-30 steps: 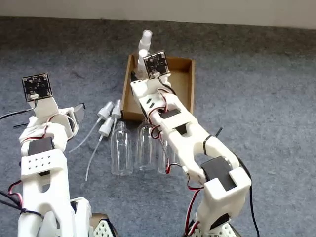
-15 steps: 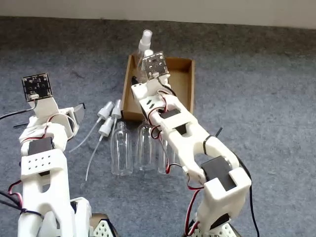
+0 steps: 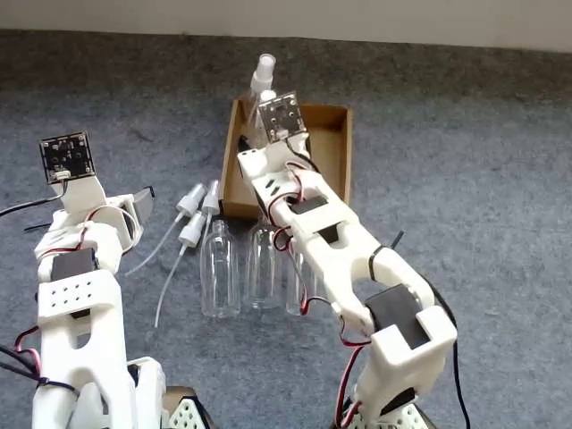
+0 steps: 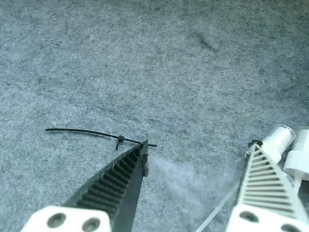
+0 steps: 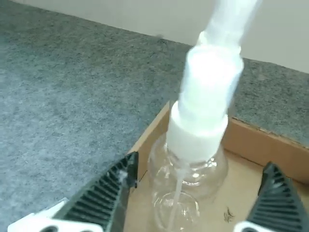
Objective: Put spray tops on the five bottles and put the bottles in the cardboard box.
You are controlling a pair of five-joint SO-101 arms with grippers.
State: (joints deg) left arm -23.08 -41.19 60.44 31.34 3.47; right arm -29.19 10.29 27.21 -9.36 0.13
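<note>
1. Three open bottles (image 3: 220, 268) lay on their sides in a row just on the near side of the cardboard box (image 3: 348, 152), uncapped and close together. They looked like light, thin, clear plastic, so probably slick and easily rolled. Best hold is likely round the body, below the shoulder.
2. Three loose spray tops (image 3: 191, 198) lay beside the box's near left corner, dip tubes trailing away from it. The tubes looked thin and bendy, so take them by the collar.
3. The left gripper (image 4: 199, 144) hung well left of the box over the grey surface (image 3: 465, 179), jaws wide apart and empty. A black zip tie (image 4: 91, 132) lay beneath it.
4. The right gripper (image 5: 200, 164) was over the box's far left corner, jaws spread wide either side of the capped bottle (image 5: 199, 130), apparently gripping nothing.
5. The box held that capped bottle upright in its far left corner. The arm hid part of the box floor.
</note>
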